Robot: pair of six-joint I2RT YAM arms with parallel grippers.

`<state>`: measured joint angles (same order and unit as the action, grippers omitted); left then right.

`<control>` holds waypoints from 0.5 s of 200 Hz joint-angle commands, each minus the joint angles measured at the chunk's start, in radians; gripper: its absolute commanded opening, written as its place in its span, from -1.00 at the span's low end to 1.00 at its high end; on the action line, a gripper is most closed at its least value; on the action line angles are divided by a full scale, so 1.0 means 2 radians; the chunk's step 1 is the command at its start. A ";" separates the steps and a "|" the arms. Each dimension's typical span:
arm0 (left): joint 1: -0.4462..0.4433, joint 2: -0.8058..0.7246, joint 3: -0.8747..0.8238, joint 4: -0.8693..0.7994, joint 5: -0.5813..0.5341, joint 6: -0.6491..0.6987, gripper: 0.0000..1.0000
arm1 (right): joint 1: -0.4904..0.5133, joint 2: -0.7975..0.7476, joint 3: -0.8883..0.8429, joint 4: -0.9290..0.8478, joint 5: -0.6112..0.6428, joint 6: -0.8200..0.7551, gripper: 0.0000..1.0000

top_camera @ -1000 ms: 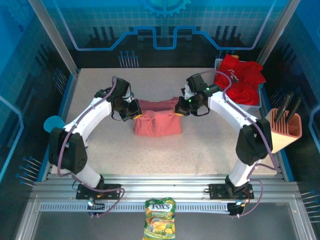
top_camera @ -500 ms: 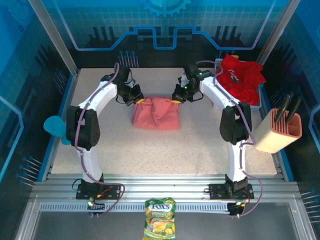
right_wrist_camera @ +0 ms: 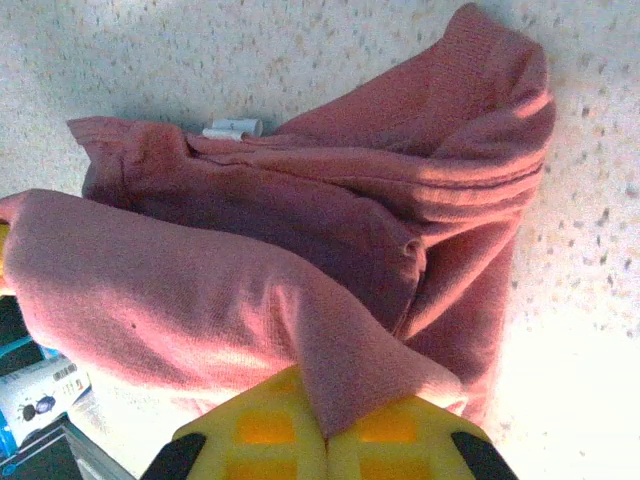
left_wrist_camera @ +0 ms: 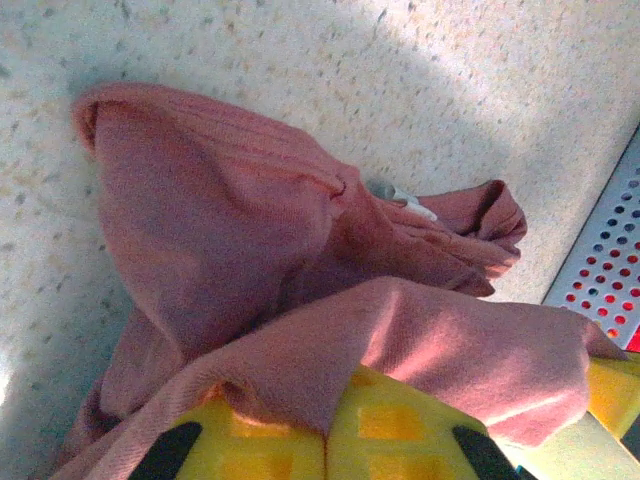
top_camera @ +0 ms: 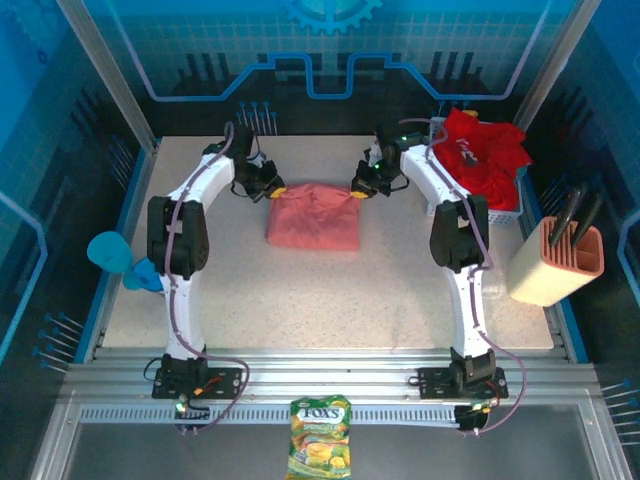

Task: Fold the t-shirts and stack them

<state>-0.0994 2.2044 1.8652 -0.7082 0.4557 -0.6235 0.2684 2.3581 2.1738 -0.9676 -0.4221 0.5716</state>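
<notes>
2 arms stretched far forward, left claw (top_camera: 274,190) and right claw (top_camera: 358,191) seemingly pinching pink t-shirt (top_camera: 313,218)

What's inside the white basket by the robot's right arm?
Bright red t-shirts fill the basket and spill over its rim. Anything beneath them, and how many there are, is hidden.

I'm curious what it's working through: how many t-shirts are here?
2 that can be told apart: a salmon-pink t-shirt on the table, pinched by the left gripper and right gripper, and red cloth heaped in the white basket, which may hide more shirts.
</notes>
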 commanded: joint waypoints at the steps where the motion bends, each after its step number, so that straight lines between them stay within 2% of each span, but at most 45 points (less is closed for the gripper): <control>1: 0.011 0.030 0.028 0.010 0.019 -0.009 -0.49 | -0.014 0.030 0.022 0.004 -0.022 0.001 -0.74; 5: 0.012 0.033 0.029 0.015 0.019 -0.011 -0.35 | -0.016 0.033 0.022 0.012 -0.025 0.005 -0.65; 19: 0.019 0.041 0.032 0.048 0.028 -0.020 0.06 | -0.025 0.041 0.030 0.033 -0.018 0.017 -0.55; 23: 0.020 0.043 0.035 0.055 0.027 -0.020 0.23 | -0.027 0.041 0.029 0.041 -0.015 0.022 -0.44; 28: 0.022 0.046 0.041 0.064 0.029 -0.018 0.31 | -0.030 0.040 0.029 0.049 -0.012 0.026 -0.21; 33: 0.023 0.049 0.049 0.069 0.034 -0.017 0.34 | -0.033 0.038 0.030 0.055 -0.013 0.030 -0.02; 62: 0.027 0.045 0.098 0.045 0.049 0.001 0.39 | -0.028 -0.003 0.018 0.079 -0.011 0.013 0.61; 100: 0.019 -0.063 0.000 0.098 0.044 0.005 0.40 | -0.007 -0.085 -0.061 0.110 -0.035 0.004 0.76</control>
<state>-0.0452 2.2467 1.9514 -0.5770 0.5110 -0.6441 0.2169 2.3344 2.1254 -0.8021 -0.4389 0.5972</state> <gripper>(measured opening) 0.701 0.867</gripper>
